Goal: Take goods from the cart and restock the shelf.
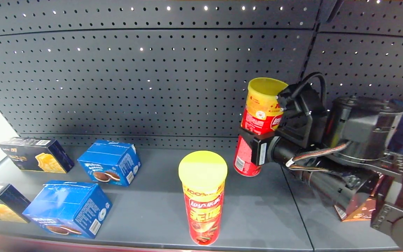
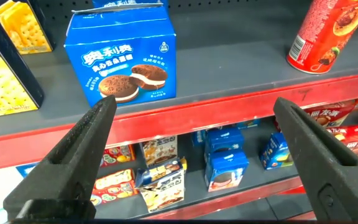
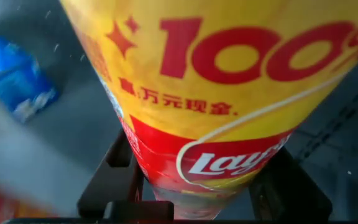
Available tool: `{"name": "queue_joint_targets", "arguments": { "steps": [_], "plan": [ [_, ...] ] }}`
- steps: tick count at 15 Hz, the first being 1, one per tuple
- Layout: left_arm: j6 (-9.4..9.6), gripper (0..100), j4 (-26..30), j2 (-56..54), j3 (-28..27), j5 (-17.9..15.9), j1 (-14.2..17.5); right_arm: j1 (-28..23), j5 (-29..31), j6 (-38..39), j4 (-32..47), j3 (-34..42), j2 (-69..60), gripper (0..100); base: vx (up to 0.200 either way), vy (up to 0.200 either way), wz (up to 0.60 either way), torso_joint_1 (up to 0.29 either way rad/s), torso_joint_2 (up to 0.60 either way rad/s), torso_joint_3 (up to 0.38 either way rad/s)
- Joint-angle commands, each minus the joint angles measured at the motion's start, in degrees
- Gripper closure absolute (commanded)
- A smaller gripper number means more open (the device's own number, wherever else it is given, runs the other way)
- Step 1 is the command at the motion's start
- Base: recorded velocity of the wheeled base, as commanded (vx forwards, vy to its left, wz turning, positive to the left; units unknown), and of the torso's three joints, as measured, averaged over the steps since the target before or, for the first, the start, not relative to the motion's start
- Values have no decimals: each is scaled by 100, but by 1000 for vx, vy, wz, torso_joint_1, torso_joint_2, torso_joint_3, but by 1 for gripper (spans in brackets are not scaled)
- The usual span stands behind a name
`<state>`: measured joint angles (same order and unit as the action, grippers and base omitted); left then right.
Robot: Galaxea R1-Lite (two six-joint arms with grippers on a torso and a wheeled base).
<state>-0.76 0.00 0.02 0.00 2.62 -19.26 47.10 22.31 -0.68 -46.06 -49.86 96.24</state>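
Currently the right hand [image 1: 257, 141] is closed on the held can [image 1: 262, 108], a tall red-and-yellow chip tube. The jaws clamp it from two opposite sides at about mid-height. The can sits toward the rear of the shelf [image 1: 257, 210], near the perforated back panel [image 1: 152, 87], and leans slightly. Whether its base touches the shelf cannot be told. In the right wrist view the fingers [image 3: 114, 180] press against the lower red band of the label.

The left hand [image 2: 194, 155] is spread wide and holds nothing. It sits in front of the shelf edge, below the level of the goods.

A standing can [image 1: 203, 196] of the same kind is upright near the front edge, well apart from the held one. Two blue boxes [image 1: 110, 162] and two dark boxes [image 1: 37, 154] lie on the robot's left part of the shelf.

Handling judgement:
- Weight: probably light, since it looks like a thin-walled tube of chips.
- Stiffness: likely rigid along its length, but the wall may dent under a hard squeeze.
- Surface: the glossy label looks slippery, so moderate and even pressure is advised.
- Contents: fragile, so it should be set down without a drop.
- Stability: the tall, narrow shape tips easily, so it should be upright before release.
- Grip point: mid-body across the diameter, clear of the yellow lid [image 1: 266, 85].
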Motion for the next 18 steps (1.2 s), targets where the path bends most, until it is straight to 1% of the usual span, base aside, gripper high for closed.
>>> {"name": "queue_joint_targets", "arguments": {
  "steps": [1, 3, 5, 8, 9, 15, 18],
  "plan": [
    [-4, 0, 0, -2, 0, 2, 1, 27, 72, 68, -44, -120, 474, 100, 0, 0, 0, 0, 0, 0],
    [-4, 0, 0, -2, 0, 2, 1, 9, 511, 77, -70, -384, 773, 100, 0, 0, 0, 0, 0, 0],
    [-4, 0, 0, -2, 0, 2, 1, 9, 582, 103, -79, -481, 870, 100, 0, 0, 0, 0, 0, 0],
    [-4, 0, 0, -2, 0, 2, -7, -35, 643, 112, -35, -894, 1089, 100, 0, 0, 0, 0, 0, 0],
    [-4, 0, 0, -2, 0, 2, 1, -35, 784, 112, -26, -1140, 1265, 100, 0, 0, 0, 0, 0, 0],
    [-4, 0, 0, -2, 0, 2, 1, -87, 916, 130, -79, -1474, 1749, 100, 0, 0, 0, 0, 0, 0],
    [-4, 0, 0, -2, 0, 2, 1, -87, 1074, 235, -79, -1738, 2012, 100, 0, 0, 0, 0, 0, 0]
  ]
}}
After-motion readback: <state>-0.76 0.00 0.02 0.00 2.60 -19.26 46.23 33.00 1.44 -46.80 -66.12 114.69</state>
